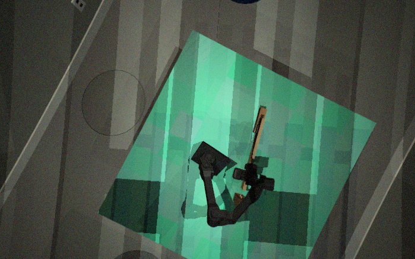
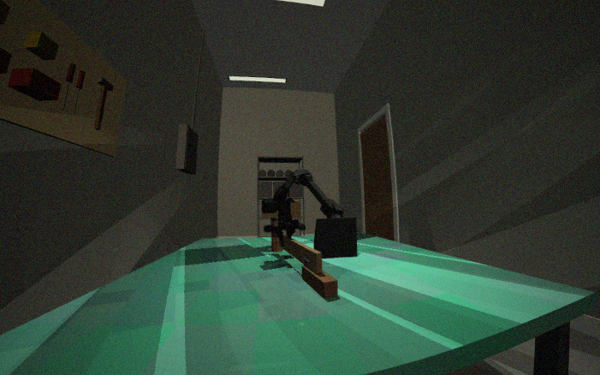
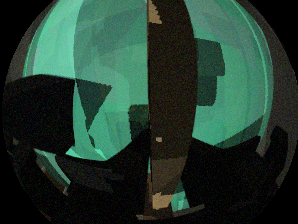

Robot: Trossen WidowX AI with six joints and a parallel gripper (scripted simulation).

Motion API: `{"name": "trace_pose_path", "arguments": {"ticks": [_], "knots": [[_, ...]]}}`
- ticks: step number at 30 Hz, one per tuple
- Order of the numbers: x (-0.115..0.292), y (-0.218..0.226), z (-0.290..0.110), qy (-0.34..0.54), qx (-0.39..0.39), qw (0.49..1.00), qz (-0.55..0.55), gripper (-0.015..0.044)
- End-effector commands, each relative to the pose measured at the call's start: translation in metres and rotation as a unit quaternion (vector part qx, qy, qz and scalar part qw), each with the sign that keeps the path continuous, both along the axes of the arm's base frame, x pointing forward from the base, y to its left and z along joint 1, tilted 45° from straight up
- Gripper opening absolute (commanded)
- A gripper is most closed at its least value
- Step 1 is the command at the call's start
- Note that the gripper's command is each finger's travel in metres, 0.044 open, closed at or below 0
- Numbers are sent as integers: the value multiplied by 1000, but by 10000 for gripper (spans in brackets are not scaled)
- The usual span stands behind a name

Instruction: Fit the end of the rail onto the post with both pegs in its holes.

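- Wooden long brown bed rail (image 1: 256, 135) runs across the green table top (image 1: 331, 135) in the top view; black parallel-jaw gripper (image 1: 250, 176) sits over its near end, presumably because that is the end that has to be lifted and steered. Short wooden post (image 1: 238, 199) shows just past that end, half hidden under the black arm (image 1: 215, 206); gap or contact cannot be told.
- Exterior view: far end of rail (image 2: 309, 258) rests in the low brown footboard block (image 2: 323, 282), so it acts as the pivot while the gripper (image 2: 284, 230) carries the other end by the post (image 2: 276, 241). Rail looks close to level. Pegs too small to see.
- Wrist view: rail (image 3: 169, 96) runs straight up the middle, pinched between the dark fingers; centred grip likely keeps the holes lined up. Seating unconfirmed, so holding on makes sense.
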State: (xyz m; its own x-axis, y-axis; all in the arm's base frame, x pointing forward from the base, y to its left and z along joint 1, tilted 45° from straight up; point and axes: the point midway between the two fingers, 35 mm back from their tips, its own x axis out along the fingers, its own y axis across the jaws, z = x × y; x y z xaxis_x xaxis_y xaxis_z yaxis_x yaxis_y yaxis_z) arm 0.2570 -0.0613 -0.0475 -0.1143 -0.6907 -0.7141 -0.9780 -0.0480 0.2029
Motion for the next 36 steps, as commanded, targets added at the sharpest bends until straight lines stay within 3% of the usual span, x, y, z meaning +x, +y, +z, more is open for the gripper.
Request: {"name": "trace_pose_path", "arguments": {"ticks": [1, 36], "knots": [[1, 2, 1, -3, 2, 1000, 3, 0], [0, 1, 1, -3, 2, 1000, 3, 0]]}}
